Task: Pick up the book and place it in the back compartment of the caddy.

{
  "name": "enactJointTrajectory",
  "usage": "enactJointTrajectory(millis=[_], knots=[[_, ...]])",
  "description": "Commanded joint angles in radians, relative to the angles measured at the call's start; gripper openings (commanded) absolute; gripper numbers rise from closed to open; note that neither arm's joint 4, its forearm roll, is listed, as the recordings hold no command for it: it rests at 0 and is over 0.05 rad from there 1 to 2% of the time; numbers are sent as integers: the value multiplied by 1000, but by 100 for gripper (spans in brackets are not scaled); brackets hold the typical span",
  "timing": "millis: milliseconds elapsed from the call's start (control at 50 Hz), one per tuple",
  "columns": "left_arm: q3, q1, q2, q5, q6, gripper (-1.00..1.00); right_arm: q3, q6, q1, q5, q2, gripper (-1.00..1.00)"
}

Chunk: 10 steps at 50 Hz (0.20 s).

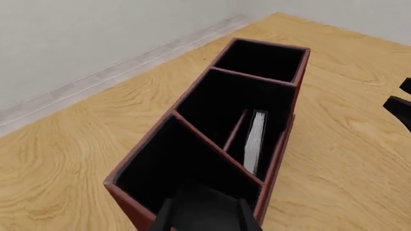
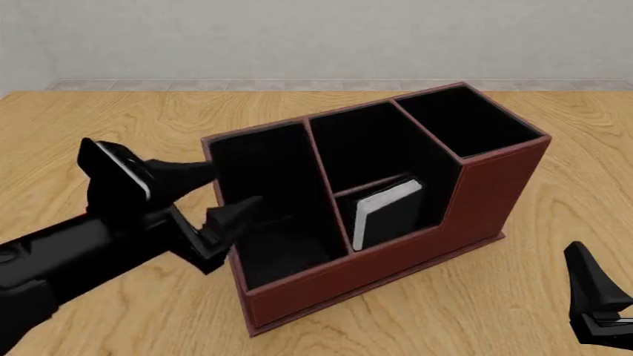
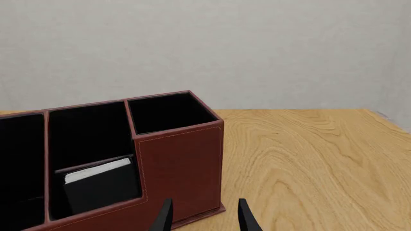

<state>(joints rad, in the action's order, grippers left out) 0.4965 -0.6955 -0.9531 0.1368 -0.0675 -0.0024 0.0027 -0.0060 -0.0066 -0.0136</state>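
Book (image 2: 384,211) stands upright in the small front cell of the caddy's (image 2: 396,259) middle column, the one with the lower outer wall, page edges up and cover toward me. By my reading that black-lined cell, cut off by the cross divider, is not the back compartment (image 2: 390,222) the task names, so I judge the placement not yet done. It leans a little against the divider, which is probably why it stays on edge rather than falling flat.

My left gripper (image 2: 222,196) sits at about 9 o'clock of the caddy, right at the rim of the long undivided cell, its fingers (image 2: 233,215) spread and grasping nothing. In the left wrist view the book's white edge shows 1 cell ahead, well apart from those fingers.

My right gripper (image 3: 204,216) hangs low at about 4 o'clock of the caddy, near the counter's (image 2: 99,119) near edge, clear of the tall end cell. Its fingers are parted and empty too; I keep it there so it cannot bump the box.

What remains, I think, is moving the book to the back compartment without nudging the wall.
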Motion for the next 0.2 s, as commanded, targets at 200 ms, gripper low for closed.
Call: enactJointTrajectory(millis=[200], knots=[[6,82,204,-173,35,100,0,0,0,0,0,100]])
